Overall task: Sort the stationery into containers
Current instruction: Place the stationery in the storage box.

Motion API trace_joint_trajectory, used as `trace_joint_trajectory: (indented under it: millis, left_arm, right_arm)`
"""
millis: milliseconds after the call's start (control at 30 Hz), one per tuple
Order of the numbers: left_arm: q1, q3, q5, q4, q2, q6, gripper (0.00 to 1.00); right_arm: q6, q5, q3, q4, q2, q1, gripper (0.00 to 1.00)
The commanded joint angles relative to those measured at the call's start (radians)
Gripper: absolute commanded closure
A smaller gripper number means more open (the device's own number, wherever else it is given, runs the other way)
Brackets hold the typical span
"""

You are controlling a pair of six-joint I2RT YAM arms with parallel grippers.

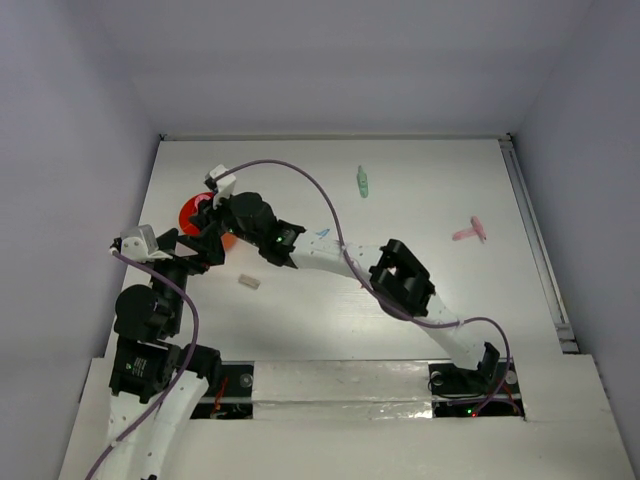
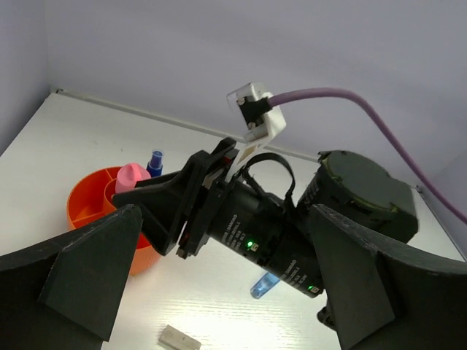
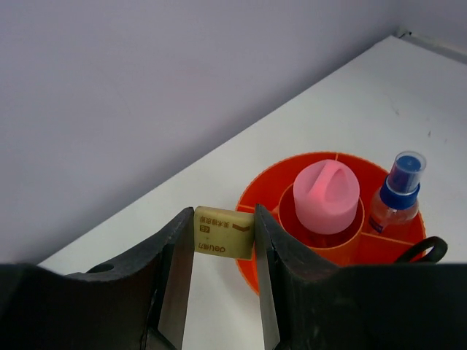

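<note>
Here we see the right pincer (image 3: 222,219) pinching a small beige eraser (image 3: 221,235) just beside the rim of the orange cup (image 3: 266,189)
Inside the cup we note a pink tube (image 3: 326,193) upright in the central compartment and a blue-capped bottle (image 3: 398,193) in an outer one; the left pincer (image 2: 224,211) stands spread wide near the cup, holding nothing. On the desk (image 1: 420,180) lie a second beige piece (image 1: 249,282), a light blue marker (image 1: 322,233), a green marker (image 1: 363,182) and, well apart to the right, a pink item (image 1: 470,232)
</note>
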Motion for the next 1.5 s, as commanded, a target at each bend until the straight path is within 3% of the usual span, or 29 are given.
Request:
trace_joint_trajectory:
  millis: [0,500,600,833,1033,1300,1467]
  left_arm:
    - [0.003,0.031,-0.004,0.030,-0.005,-0.007,0.01]
    - [-0.006,0.029,0.002,0.033,-0.002,-0.004,0.01]
    - [-0.006,0.029,0.002,0.033,-0.002,-0.004,0.01]
    - [-0.006,0.031,-0.021,0.025,0.000,-0.013,0.01]
    - [-0.006,0.031,-0.021,0.022,0.004,-0.019,0.01]
    - [-0.006,0.034,-0.047,0.013,0.013,-0.038,0.01]
    - [-0.006,0.134,-0.009,-0.013,0.073,-0.090,0.01]
  right_arm:
    - [-0.014,-0.015,0.041,0.084,0.042,0.005,0.77]
    - [-0.036,0.025,0.058,0.149,0.116,0.014,0.69]
    - [-0.036,0.029,0.078,0.140,0.129,0.014,0.66]
    - [-0.019,0.019,0.077,0.136,0.126,0.014,0.49]
    - [-0.010,0.012,0.024,0.169,0.082,0.014,0.44]
    - [0.025,-0.026,-0.193,0.277,-0.071,0.023,0.44]
    - [0.022,-0.057,-0.400,0.313,-0.298,0.032,0.44]
